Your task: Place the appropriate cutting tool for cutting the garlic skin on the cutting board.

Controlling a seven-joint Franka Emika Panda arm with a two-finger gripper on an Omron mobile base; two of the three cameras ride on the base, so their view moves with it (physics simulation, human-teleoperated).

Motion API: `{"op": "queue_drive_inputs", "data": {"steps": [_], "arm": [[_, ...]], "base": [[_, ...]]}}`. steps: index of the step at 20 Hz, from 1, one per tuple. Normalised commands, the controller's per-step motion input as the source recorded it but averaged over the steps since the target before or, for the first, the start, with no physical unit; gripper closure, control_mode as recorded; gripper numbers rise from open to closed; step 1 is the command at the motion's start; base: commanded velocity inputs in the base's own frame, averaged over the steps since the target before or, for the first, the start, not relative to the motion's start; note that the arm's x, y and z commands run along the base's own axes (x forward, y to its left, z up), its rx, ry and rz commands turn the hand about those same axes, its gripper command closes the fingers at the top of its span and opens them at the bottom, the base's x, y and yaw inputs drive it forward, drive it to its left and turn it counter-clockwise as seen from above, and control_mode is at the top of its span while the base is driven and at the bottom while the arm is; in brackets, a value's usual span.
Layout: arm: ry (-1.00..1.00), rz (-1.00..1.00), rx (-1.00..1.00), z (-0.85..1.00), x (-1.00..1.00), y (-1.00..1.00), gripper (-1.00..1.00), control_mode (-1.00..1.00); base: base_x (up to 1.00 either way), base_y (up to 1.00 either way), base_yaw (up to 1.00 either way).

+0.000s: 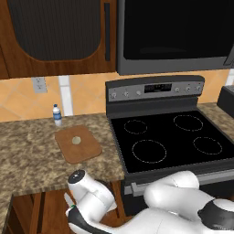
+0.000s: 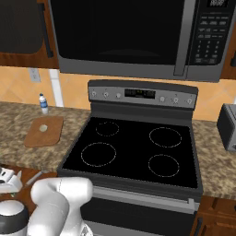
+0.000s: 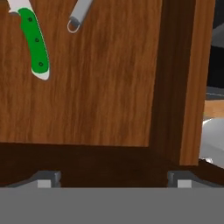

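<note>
The gripper [image 3: 113,177] hangs low inside an open drawer [image 3: 109,87] below the counter's front edge, its two dark fingertips [image 3: 47,178] standing wide apart with nothing between them. On the drawer's wooden floor, toward the far left corner as the hand camera sees it, lies the small knife [image 3: 35,41] with the bright green handle — its pale blade runs off the top left of that picture. Just beside it, near the same far edge, rests the slim grey metal peeler [image 3: 78,16], apart from the knife and not touching it. Both lie well apart from the fingertips. In the left base view the hand sits below the counter edge, and a sliver of pale blade and a green spot show beside it in the drawer. Up on the speckled stone counter [image 1: 27,155], the reddish-brown cutting board [image 1: 84,148] lies flat near the counter's right edge, just beside the black stove [image 1: 169,137]. The garlic [image 1: 76,140] — a small pale lump — sits on the board, a little toward its back edge. A small water bottle [image 1: 56,114] stands upright at the back of the counter by the wall, behind the board's far left corner.
</note>
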Motion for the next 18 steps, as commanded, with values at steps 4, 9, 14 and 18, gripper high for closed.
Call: {"op": "queue_drive_inputs", "data": {"steps": [4, 9, 14, 18], "arm": [[0.0, 0.05, -0.03, -0.11, -0.12, 0.29, -1.0, -1.0], [0.0, 0.03, -0.03, -0.3, -0.48, 0.22, -1.0, -1.0], [0.0, 0.01, -0.01, -0.47, -0.67, 0.16, -1.0, -1.0], [0.0, 0.0, 0.0, -0.43, -0.74, 0.09, -1.0, -1.0]], "base": [[0.0, 0.0, 0.0], [0.0, 0.0, 0.0], [0.0, 0.0, 0.0], [0.0, 0.0, 0.0]]}}
